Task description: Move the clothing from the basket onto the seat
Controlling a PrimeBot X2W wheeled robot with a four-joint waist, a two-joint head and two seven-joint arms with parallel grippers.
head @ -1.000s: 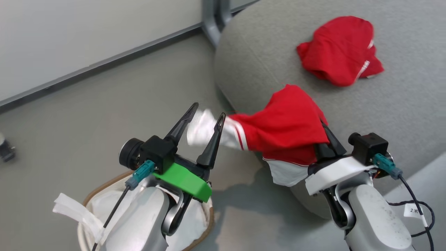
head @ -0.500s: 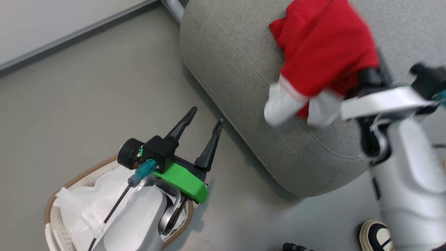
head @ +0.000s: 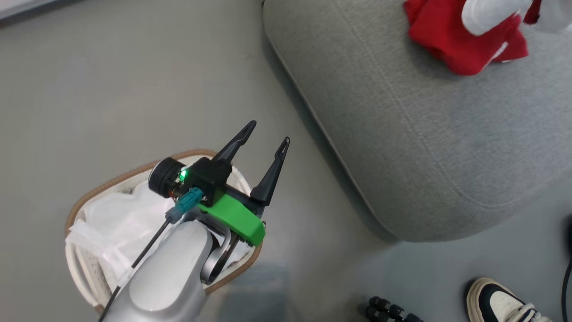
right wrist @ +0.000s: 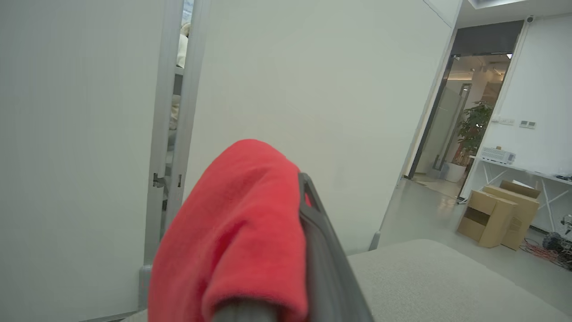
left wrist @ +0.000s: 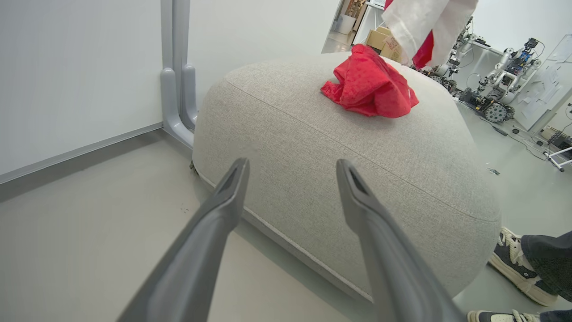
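Observation:
A crumpled red garment (head: 447, 49) (left wrist: 368, 87) of the clothing lies on top of the grey seat (head: 424, 134) (left wrist: 357, 156). Above it hangs a second red and white garment (head: 487, 13) (left wrist: 424, 27). In the right wrist view its red cloth (right wrist: 241, 232) drapes over my right gripper (right wrist: 297, 183), which is shut on it above the seat (right wrist: 438, 277). My left gripper (head: 269, 132) (left wrist: 291, 167) is open and holds nothing. Its fingers reach out over the floor beside the basket (head: 89, 197), where white liner shows. My left arm hides part of the basket.
A person's shoe (head: 500, 304) (left wrist: 514, 264) stands on the floor by the seat's near right side, next to small black wheels (head: 389, 308). A white wall panel with a grey post (left wrist: 178, 89) stands behind the seat. Cardboard boxes (right wrist: 496, 214) lie further back.
The head camera has turned. My right gripper has carried the red and white garment up from the seat's front edge to above the seat. The left gripper stays open over the floor beside the basket.

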